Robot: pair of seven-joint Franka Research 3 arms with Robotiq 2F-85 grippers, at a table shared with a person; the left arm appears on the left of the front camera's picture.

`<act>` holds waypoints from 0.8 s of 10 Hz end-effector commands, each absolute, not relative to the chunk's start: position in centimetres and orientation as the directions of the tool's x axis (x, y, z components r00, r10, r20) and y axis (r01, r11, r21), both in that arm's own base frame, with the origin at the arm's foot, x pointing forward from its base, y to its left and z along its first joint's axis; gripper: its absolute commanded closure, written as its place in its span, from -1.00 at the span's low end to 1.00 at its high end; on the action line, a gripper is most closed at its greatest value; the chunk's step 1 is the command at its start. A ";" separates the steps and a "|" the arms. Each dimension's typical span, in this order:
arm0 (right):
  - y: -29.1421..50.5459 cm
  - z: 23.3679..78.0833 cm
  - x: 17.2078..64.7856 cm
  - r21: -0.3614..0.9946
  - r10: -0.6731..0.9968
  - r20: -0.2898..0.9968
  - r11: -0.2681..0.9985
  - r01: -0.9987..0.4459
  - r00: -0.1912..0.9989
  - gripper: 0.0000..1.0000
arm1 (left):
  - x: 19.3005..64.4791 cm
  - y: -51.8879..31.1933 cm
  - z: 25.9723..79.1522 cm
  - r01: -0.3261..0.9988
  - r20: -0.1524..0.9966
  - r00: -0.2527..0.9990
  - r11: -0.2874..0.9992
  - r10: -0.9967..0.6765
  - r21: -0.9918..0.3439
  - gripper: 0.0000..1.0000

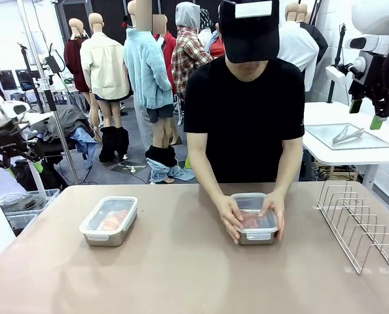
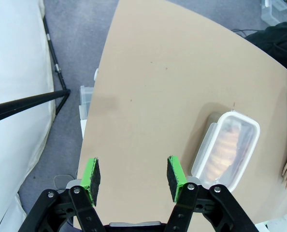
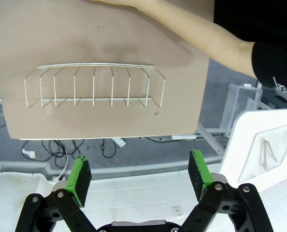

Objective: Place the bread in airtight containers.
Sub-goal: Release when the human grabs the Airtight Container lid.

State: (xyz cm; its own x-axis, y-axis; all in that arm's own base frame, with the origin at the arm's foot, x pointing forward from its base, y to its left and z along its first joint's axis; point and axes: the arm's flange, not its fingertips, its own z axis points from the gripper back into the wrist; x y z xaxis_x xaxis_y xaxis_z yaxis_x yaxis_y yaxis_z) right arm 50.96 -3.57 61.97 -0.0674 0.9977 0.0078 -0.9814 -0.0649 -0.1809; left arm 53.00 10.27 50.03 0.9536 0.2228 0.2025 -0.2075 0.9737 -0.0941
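Front view: person's hands (image 1: 255,219) press the lid of one container (image 1: 255,222); left hand (image 2: 133,180) hangs part open and right hand (image 3: 139,180) wide open, both empty.

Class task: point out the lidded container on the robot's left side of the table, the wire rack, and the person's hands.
Left container (image 1: 109,220): front view, clear lid.
Wire rack (image 1: 359,226): front view, middle wires.
Person's hands (image 1: 230,218): front view, back of one hand on the other container.

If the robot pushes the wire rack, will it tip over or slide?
The wire rack would probably slide, since its wide base lies flat on the smooth table. It is thin open wire, so likely light. It looks stiff, not floppy.
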 end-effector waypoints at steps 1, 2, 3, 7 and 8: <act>-3.5 62.0 51.1 -0.172 0.998 0.002 -0.064 -0.983 -0.065 -1.00 | 52.9 10.2 50.2 -0.217 0.208 0.951 0.973 0.229 -0.078 -0.45; -3.5 62.0 51.1 -0.172 0.998 0.002 -0.064 -0.983 -0.065 -1.00 | 52.9 10.2 50.2 -0.217 0.208 0.951 0.973 0.229 -0.078 -0.45; -3.5 62.0 51.1 -0.172 0.998 0.002 -0.064 -0.983 -0.065 -1.00 | 52.9 10.2 50.2 -0.217 0.208 0.951 0.973 0.229 -0.078 -0.45; -3.5 62.0 51.1 -0.172 0.998 0.002 -0.064 -0.983 -0.065 -1.00 | 52.9 10.2 50.2 -0.217 0.208 0.951 0.973 0.229 -0.078 -0.45; -3.5 62.0 51.1 -0.172 0.998 0.002 -0.064 -0.983 -0.065 -1.00 | 52.9 10.2 50.2 -0.217 0.208 0.951 0.973 0.229 -0.078 -0.45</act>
